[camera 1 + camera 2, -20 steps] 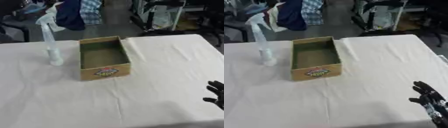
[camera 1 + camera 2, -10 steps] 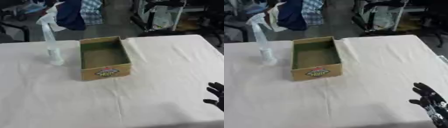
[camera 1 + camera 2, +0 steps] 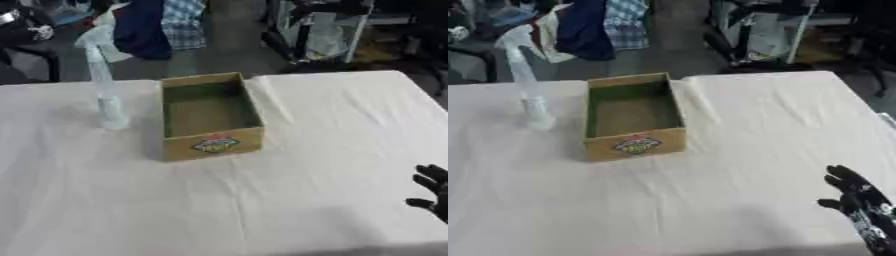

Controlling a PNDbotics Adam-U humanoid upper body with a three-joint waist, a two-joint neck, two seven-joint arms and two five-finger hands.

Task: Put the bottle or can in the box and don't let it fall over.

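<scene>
Clear plastic, tall and slim with a spray head on top, the bottle (image 3: 103, 85) stands upright on the white-clothed table (image 3: 289, 130), just beside the left wall of the cardboard box (image 3: 208, 115) and apart from it. The box is open and holds nothing; its printed label faces the robot.

Against the views from 1 second ago, bottle and box sit where they were. The only shift is the left hand, which has moved lower and across; the right hand stays at the bottom right corner, its fingers spread apart and upright, holding nothing. The left hand shows at the top left of the left view. So, as a judgement, the task has just begun: the bottle is untouched and the first reach is under way.

Between the right hand and the bottle lies bare cloth, but the box itself stands in the direct line, so a reach from the right would have to pass over or around it. The bottle looks top-heavy and narrow-based, likely to tip on a careless nudge. Beyond the far table edge are hanging clothes (image 3: 162, 22) and chairs, well apart from the work.
</scene>
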